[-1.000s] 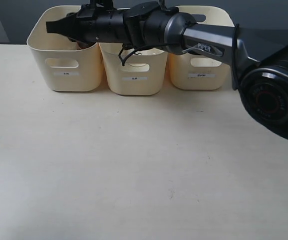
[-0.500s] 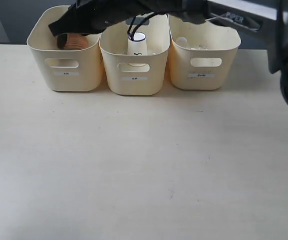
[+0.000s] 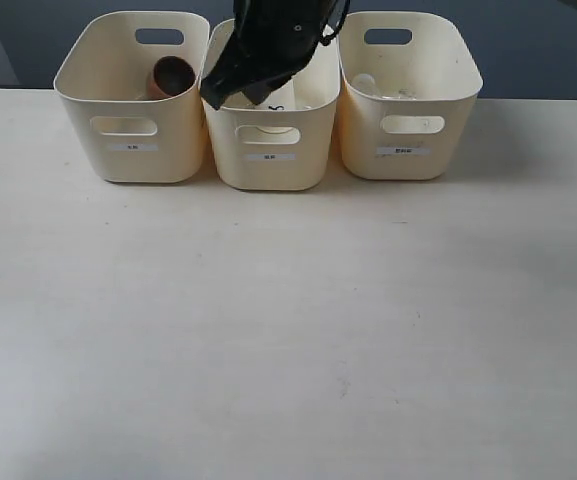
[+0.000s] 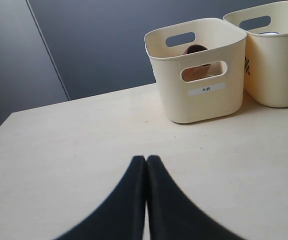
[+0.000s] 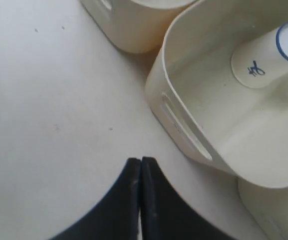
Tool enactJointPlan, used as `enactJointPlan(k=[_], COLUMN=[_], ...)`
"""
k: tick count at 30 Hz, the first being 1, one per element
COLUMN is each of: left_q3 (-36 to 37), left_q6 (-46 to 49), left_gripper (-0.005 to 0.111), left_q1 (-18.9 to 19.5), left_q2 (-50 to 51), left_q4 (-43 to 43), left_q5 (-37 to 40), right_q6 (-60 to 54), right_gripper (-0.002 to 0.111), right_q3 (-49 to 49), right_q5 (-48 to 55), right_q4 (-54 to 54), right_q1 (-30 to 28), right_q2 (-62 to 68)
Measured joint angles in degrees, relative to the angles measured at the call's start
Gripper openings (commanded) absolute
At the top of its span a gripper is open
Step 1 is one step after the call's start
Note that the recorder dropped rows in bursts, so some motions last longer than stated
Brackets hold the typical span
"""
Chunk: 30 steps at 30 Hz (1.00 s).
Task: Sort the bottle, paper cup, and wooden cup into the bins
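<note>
Three cream bins stand in a row at the back. Inside the left bin lies the reddish-brown wooden cup, also showing in the left wrist view. The white paper cup stands upside down in the middle bin, mostly hidden in the exterior view. In the right bin, the clear bottle shows only faintly. My right gripper hangs shut and empty above the middle bin's left rim. My left gripper is shut and empty, well above the table, well short of the left bin.
The bins stand side by side, almost touching. The cream table stretches in front of them. A dark wall runs behind the bins. The right arm reaches in from the top of the exterior view.
The right arm has swung from over the left bin to over the middle bin. The wooden cup now shows uncovered in the left bin.
</note>
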Motion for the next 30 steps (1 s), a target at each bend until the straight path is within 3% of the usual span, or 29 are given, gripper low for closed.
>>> enactJointPlan(k=[9, 22, 30], left_q3=[0.0, 0.0, 0.0], left_q6=[0.0, 0.0, 0.0], left_gripper=[0.000, 0.000, 0.000], left_q1=[0.0, 0.0, 0.0], left_q2=[0.0, 0.0, 0.0], left_q4=[0.0, 0.0, 0.0], left_q5=[0.0, 0.0, 0.0], right_q6=[6.2, 10.8, 13.4], right_gripper=[-0.001, -0.001, -0.001], right_q3=[0.0, 0.8, 21.4], right_q5=[7.3, 7.5, 7.6], right_q4=[-4.5, -4.3, -9.9], right_q1=[0.0, 0.0, 0.0], right_q2=[-13.4, -30.0, -46.7])
